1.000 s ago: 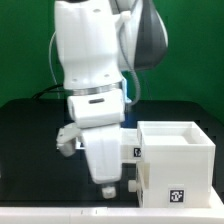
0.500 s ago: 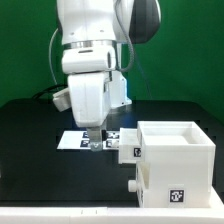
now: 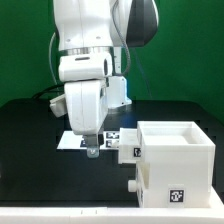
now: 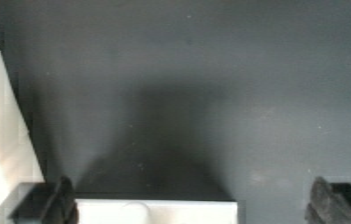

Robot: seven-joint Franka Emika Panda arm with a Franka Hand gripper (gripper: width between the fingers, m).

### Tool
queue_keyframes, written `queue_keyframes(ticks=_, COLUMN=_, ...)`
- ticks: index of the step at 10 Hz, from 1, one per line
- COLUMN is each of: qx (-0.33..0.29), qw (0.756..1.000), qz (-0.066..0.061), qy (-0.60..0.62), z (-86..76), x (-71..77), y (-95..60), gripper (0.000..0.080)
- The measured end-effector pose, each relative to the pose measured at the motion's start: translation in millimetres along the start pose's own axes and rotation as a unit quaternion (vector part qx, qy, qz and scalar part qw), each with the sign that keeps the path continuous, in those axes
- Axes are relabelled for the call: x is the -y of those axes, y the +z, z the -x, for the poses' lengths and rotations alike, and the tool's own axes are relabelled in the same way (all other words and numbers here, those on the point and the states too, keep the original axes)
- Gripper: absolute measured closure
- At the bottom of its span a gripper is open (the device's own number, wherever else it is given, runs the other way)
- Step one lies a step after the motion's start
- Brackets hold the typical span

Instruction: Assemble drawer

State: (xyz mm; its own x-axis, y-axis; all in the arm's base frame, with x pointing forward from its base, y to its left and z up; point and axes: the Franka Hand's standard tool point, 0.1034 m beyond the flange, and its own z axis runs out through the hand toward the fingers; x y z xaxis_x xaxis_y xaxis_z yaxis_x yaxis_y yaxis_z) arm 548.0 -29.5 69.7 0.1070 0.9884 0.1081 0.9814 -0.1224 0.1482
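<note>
My gripper (image 3: 91, 150) hangs with its fingers pointing down, above the bare table in front of the marker board (image 3: 72, 141), a thin flat white sheet printed with black square tags. In the wrist view my two dark fingers (image 4: 37, 205) sit at opposite edges of the picture, spread wide, with nothing clasped between them. Beneath them lies the matte black table (image 4: 190, 90). The drawer (image 3: 129, 149) is off my hand toward the exterior view's right, near but apart from it. It is a small smooth white plastic piece with a black-and-white tag, right against the side of the casing (image 3: 180, 165) and largely hidden by it. The casing is a bigger white box, square-edged, thick-walled, open on top and tagged on its front. A small rounded white knob (image 3: 133, 185) juts out near its lower corner.
</note>
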Motion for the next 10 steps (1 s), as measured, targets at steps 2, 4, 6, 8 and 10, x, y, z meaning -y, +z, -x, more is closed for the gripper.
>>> queue_keyframes(ticks=2, qx=0.011, qw=0.997, qz=-0.02, qy=0.075, z=-12.9, x=45.7, y=-6.7, gripper=0.0151)
queue_keyframes(ticks=4, qx=0.029, qw=0.992, qz=-0.025, qy=0.116, z=-44.7, x=71.0, y=-23.9, gripper=0.0151)
queue_keyframes(ticks=6, qx=0.028, qw=0.994, qz=-0.027, qy=0.106, z=-38.8, x=69.5, y=-19.7, gripper=0.0151)
queue_keyframes(ticks=8, qx=0.029, qw=0.994, qz=-0.03, qy=0.099, z=-41.8, x=70.5, y=-19.5, gripper=0.0151)
queue_keyframes(ticks=10, qx=0.034, qw=0.998, qz=-0.043, qy=0.039, z=-62.8, x=85.6, y=-21.2, gripper=0.0151)
